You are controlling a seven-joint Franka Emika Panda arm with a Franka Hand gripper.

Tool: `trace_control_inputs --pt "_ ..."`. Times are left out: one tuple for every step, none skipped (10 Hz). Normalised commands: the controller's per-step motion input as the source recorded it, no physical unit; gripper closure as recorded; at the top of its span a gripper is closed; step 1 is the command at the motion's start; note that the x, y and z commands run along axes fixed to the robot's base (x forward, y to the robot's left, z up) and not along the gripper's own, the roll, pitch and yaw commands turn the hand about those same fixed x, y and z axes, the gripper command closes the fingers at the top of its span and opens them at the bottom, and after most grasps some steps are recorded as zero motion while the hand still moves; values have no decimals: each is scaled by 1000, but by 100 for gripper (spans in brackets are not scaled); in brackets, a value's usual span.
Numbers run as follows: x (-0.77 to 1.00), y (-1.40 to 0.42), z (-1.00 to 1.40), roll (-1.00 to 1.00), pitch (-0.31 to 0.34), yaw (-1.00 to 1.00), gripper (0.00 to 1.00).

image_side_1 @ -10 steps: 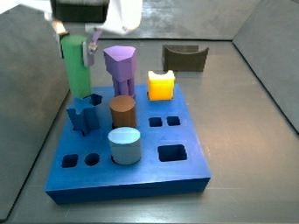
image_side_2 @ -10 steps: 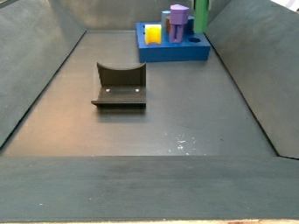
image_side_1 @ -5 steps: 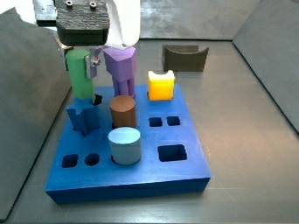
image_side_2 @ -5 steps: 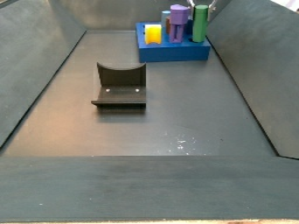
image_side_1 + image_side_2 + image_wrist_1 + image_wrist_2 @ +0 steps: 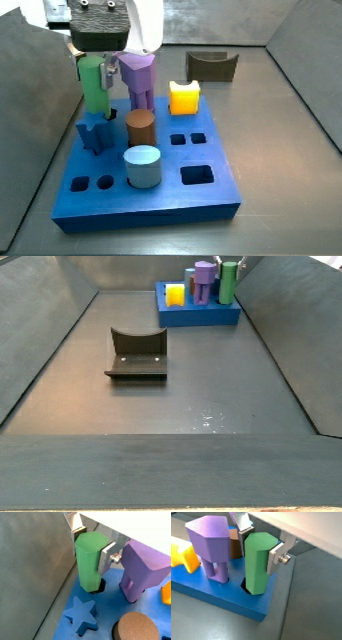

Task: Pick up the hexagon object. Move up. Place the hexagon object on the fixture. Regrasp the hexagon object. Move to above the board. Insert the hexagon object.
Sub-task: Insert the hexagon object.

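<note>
Green hexagonal bar upright over the blue board, held by the gripper; fixture unoccupied.

The plain green hexagon object (image 5: 89, 561), a long bar of hexagonal section, stands vertical with its lower end partly over a dark hole at a far corner of the large flat blue board (image 5: 214, 196), beside the table's side wall. The gripper (image 5: 258, 536) straddles its upper part, silver fingers (image 5: 107, 556) flat against two opposite sides. The small dark brown fixture (image 5: 138, 353) with its U-shaped notch sits well apart, toward the middle of the floor, nothing on it.
</note>
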Motion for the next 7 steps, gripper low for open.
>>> trace_control_inputs --pt "57 0 -51 120 -1 283 100" --pt "143 0 -94 64 -17 209 100" --pt "257 -26 -166 0 -51 34 100" --pt "274 0 -154 -11 -20 -131 100" --pt "231 0 -114 -74 -11 -414 100" --pt "66 0 -126 -73 -13 -397 100" --pt "0 0 -203 -54 -39 -271 100"
